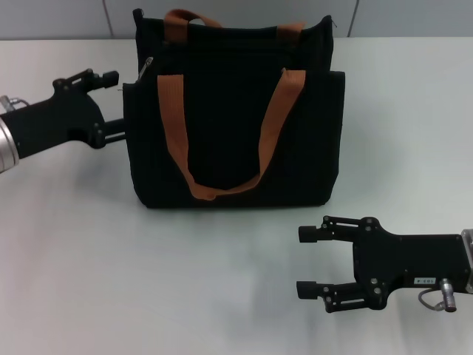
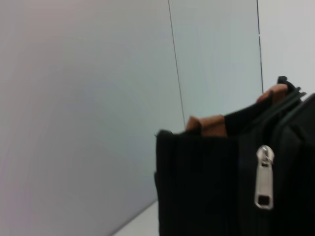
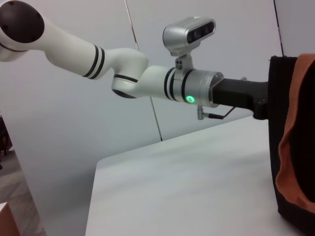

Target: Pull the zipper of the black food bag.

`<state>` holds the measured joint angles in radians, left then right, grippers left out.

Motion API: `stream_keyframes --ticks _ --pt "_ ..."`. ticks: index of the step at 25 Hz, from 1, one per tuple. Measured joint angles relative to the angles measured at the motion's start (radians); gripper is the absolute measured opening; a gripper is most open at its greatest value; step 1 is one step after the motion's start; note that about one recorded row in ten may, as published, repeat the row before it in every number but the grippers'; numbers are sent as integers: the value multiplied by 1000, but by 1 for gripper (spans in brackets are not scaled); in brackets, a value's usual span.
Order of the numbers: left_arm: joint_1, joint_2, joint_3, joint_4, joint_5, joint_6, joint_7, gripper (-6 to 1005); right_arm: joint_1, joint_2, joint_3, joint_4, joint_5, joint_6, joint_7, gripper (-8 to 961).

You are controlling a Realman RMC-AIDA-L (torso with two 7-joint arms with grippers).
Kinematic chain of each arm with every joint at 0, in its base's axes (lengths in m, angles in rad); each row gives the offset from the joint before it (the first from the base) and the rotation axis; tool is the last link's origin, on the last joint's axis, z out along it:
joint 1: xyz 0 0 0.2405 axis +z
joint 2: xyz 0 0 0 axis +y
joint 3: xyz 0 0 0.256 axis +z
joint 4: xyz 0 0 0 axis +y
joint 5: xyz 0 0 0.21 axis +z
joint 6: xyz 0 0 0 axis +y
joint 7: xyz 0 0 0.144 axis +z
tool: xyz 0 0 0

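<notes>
The black food bag (image 1: 229, 126) stands upright at the table's middle, one of its two orange-brown handles hanging down the front. The small silver zipper pull (image 1: 145, 68) hangs at the bag's upper left corner; it also shows close up in the left wrist view (image 2: 264, 177), on the bag's (image 2: 206, 191) side. My left gripper (image 1: 118, 105) is open beside the bag's left side, just below and left of the zipper pull, holding nothing. My right gripper (image 1: 302, 262) is open and empty over the table in front of the bag, at the right.
The white table (image 1: 111, 281) runs all round the bag. A grey wall (image 1: 66, 18) stands behind it. The right wrist view shows my left arm (image 3: 147, 81) reaching to the bag's side (image 3: 290, 147).
</notes>
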<state>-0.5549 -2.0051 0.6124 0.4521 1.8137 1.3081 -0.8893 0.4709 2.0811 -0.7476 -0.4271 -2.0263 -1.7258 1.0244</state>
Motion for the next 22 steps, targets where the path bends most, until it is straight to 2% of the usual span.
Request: stream_keyframes --ticks 13,19,22 --pt "-30 -22 -11 36 -54 -12 33 680 -3 1 4 1 23 -25 -4 815" --pt "-2 -17 -10 40 -107 63 34 412 -11 0 6 7 113 -48 -5 815" --pt "17 -16 -10 47 -125 87 35 290 -13 1 6 41 218 -82 -3 815"
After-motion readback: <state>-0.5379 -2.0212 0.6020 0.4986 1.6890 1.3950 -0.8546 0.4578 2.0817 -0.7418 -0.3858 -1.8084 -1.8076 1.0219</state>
